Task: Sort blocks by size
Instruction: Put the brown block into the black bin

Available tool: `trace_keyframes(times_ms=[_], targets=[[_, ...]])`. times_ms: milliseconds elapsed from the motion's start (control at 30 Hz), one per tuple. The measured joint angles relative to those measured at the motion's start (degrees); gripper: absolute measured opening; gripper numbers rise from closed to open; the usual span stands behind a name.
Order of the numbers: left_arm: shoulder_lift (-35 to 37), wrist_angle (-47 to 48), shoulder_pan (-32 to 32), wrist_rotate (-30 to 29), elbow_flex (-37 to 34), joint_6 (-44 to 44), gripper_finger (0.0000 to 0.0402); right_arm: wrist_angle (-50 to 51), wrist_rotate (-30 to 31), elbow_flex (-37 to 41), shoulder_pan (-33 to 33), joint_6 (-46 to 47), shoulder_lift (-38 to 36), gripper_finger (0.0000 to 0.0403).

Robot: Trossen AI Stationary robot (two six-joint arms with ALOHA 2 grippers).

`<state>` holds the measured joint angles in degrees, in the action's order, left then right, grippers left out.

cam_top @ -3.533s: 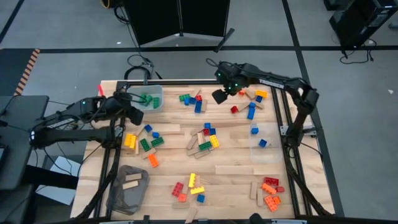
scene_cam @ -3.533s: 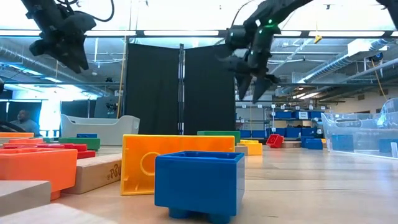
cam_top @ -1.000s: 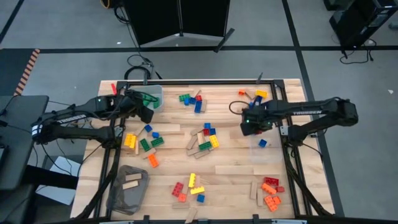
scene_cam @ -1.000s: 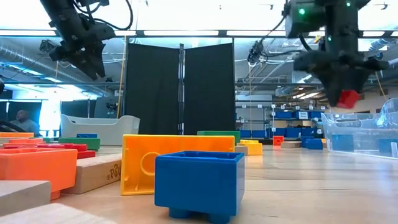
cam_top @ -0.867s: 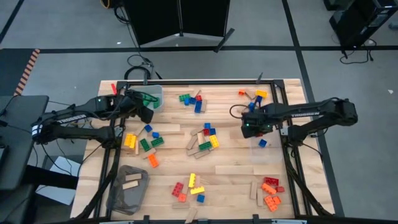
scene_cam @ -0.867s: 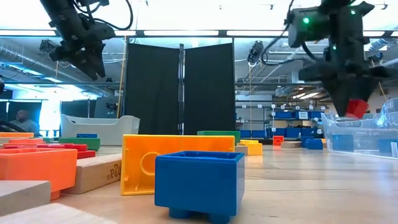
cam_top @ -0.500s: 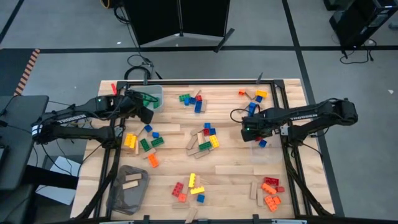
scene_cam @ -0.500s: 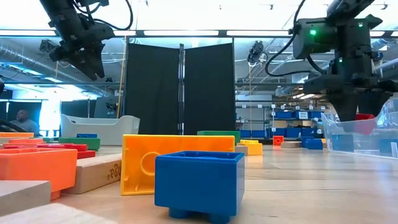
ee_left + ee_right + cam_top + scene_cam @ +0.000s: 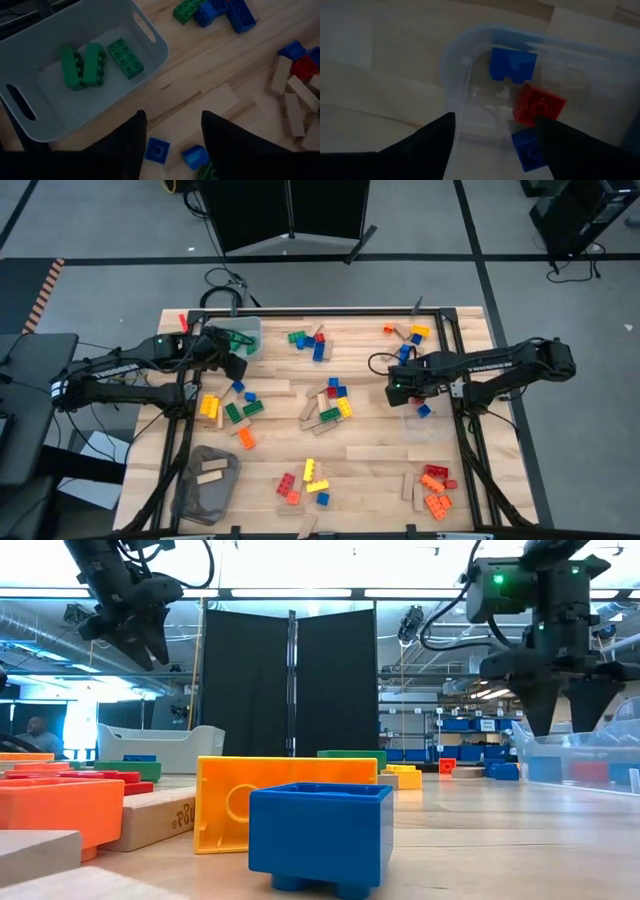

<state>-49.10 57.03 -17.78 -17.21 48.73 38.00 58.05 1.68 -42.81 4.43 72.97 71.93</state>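
Right gripper spread above clear bin; inside, small square red block beside two blue ones. Left gripper parted, empty, near grey bin holding three green bricks. Pale wood table, loose blocks scattered.

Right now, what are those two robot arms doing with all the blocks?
They are sorting blocks into bins. The right gripper hangs open over a clear bin that has a small red block and two small blue blocks inside. The left gripper is open and empty beside a grey bin holding three green blocks. Many blocks are not yet sorted.
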Motion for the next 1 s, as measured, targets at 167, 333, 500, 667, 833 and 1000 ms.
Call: trace_keyframes(times_ms=[167, 333, 500, 667, 833, 1000], targets=[[0.0, 0.02, -0.02, -0.07, 0.0, -0.28, 0.0224, 3.93, -0.71, -2.47, 0.0, -1.11, -0.01, 0.0291], [0.0, 0.12, -0.02, -0.09, 0.0, -0.32, 0.0223, 13.4, 0.63, -8.74, 0.02, -2.25, -0.26, 0.0283], [0.0, 0.14, -0.02, -0.09, 0.0, -0.28, 0.0223, 16.57, 6.1, -17.28, 0.02, -5.71, -1.53, 0.0275], [0.0, 0.14, -0.02, 0.22, 0.0, -0.27, 0.0223, 10.44, 13.82, -24.09, 0.05, -20.33, -2.71, 0.027], [0.0, 0.25, 0.0, 0.39, 0.0, -2.65, 0.0223, 0.11, 19.53, -25.42, 0.62, -33.34, -2.72, 0.0267], [0.0, 0.4, -0.02, 1.35, 0.0, -6.38, 0.0223, -12.01, 16.11, -25.4, 1.46, -44.0, -2.72, 0.0256]])
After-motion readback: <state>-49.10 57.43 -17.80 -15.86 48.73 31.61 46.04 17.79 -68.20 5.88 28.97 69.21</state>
